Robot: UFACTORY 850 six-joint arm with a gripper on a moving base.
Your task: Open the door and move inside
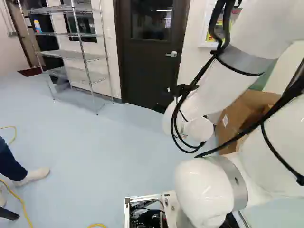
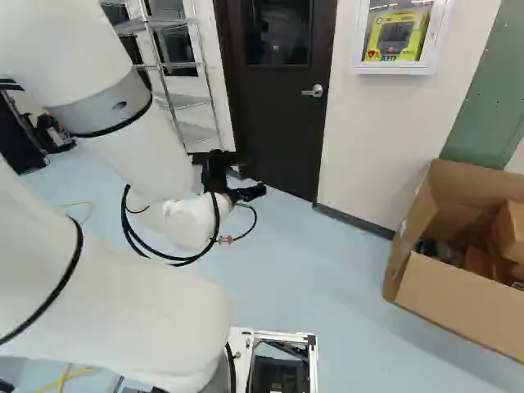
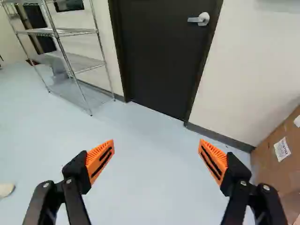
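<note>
The gripper [image 2: 250, 173] hangs well apart from the shut dark door [image 2: 282, 115], fingers spread wide. The door's lever handle [image 2: 317, 91] sits near its right edge in the base views. There, left of the door, stands a wire shelving rack [image 1: 71, 54]; right, an open cardboard box [image 2: 458, 286].

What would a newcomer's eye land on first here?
Probably the closed dark door, its lever handle on the side away from the wire shelving. Next, perhaps, the open claw with orange pads in the wrist view, and the yellow case in the wall cabinet right of the door.
</note>
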